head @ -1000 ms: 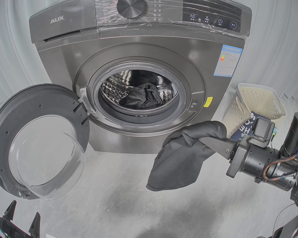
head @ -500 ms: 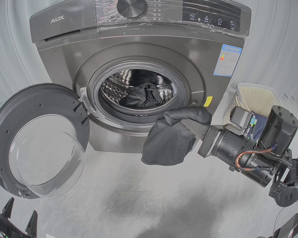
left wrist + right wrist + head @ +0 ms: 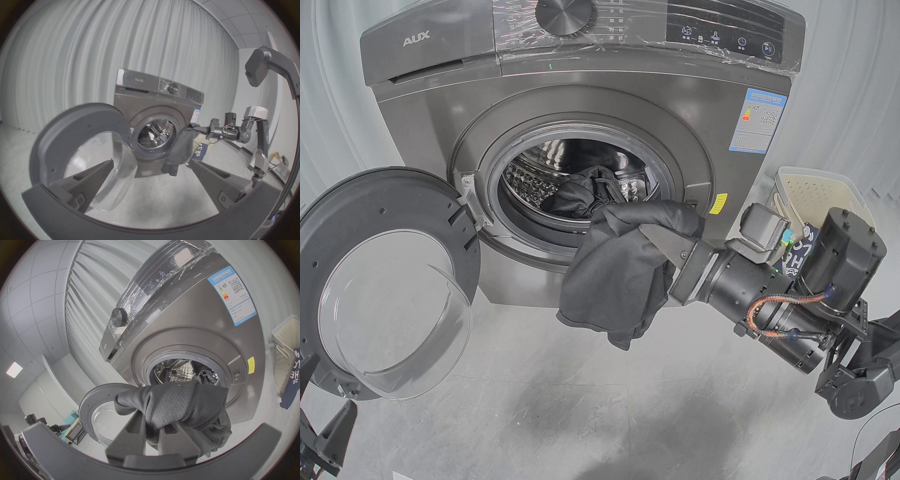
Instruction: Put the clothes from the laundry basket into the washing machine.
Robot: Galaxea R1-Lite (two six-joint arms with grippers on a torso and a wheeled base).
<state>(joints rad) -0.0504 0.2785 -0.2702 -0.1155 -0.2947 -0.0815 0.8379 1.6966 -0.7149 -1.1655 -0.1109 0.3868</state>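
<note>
Curtained room (image 3: pixel 850 94), dark garment (image 3: pixel 612 275) draped over right fingers (image 3: pixel 665 240) clamping it, left fingers (image 3: pixel 90 175) apart

A dark grey cloth (image 3: pixel 612 275) hangs from the right gripper (image 3: pixel 657 242) at the washing machine (image 3: pixel 425 119)'s open hole. Black clothes (image 3: pixel 584 194) lie inside. The white laundry basket (image 3: pixel 825 194) stands to the right, a blue cloth (image 3: pixel 798 251) in it.

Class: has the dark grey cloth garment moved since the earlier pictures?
Yes: the dark grey cloth garment moved left, toward the grey metal washing machine.
</note>
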